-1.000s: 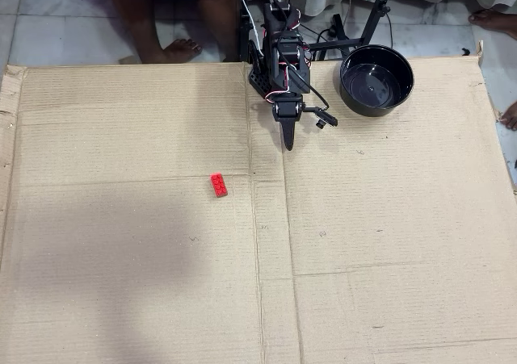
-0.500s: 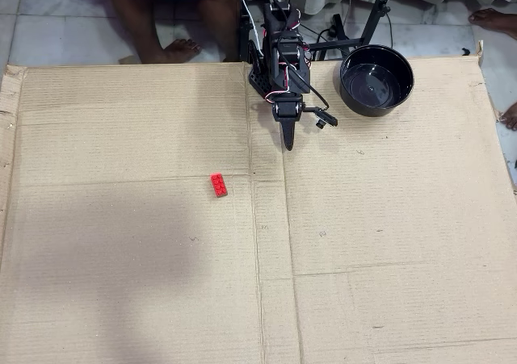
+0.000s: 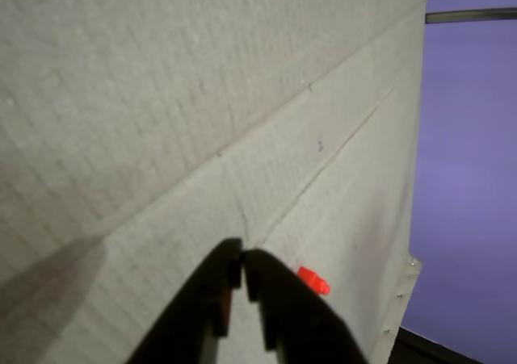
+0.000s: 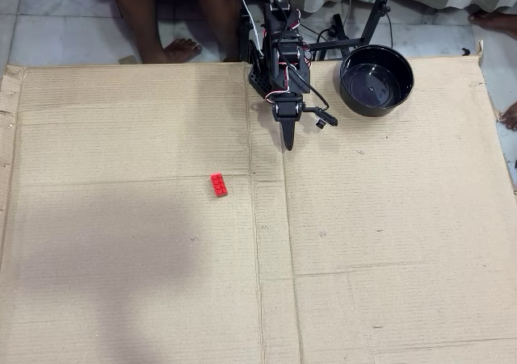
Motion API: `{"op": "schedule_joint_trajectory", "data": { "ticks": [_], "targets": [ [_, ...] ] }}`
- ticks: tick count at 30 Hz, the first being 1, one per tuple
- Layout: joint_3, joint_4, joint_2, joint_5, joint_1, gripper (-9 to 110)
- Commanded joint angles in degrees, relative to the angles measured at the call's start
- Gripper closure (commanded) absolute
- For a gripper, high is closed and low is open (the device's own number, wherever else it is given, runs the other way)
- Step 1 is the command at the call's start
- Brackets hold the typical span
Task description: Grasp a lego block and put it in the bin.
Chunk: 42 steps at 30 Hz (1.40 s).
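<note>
The arm (image 4: 279,53), at the top centre of the overhead view, is black, built of blocky segments with red and white cables looped along them. Its gripper (image 4: 288,144) tapers to a dark point. In the wrist view, two smooth black fingers (image 3: 212,299) fill the bottom centre.

lego block (image 4: 219,185) lower-left of pincer (image 4: 288,144) | bin (image 4: 376,79) right (overhead view)
</note>
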Motion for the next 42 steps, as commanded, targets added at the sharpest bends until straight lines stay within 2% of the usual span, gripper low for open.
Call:
{"op": "schedule_joint_trajectory", "data": {
  "ticks": [1, 27, 32, 42],
  "targets": [
    [0.79, 0.09, 0.53, 0.00, 0.26, 101],
    [0.62, -0.09, 0.53, 0.97, 2.11, 101],
    [-1.14, -0.18, 0.44, 13.45, 4.92, 97],
    [-3.78, -4.13, -0.44, 36.12, 11.07, 79]
  ]
}}
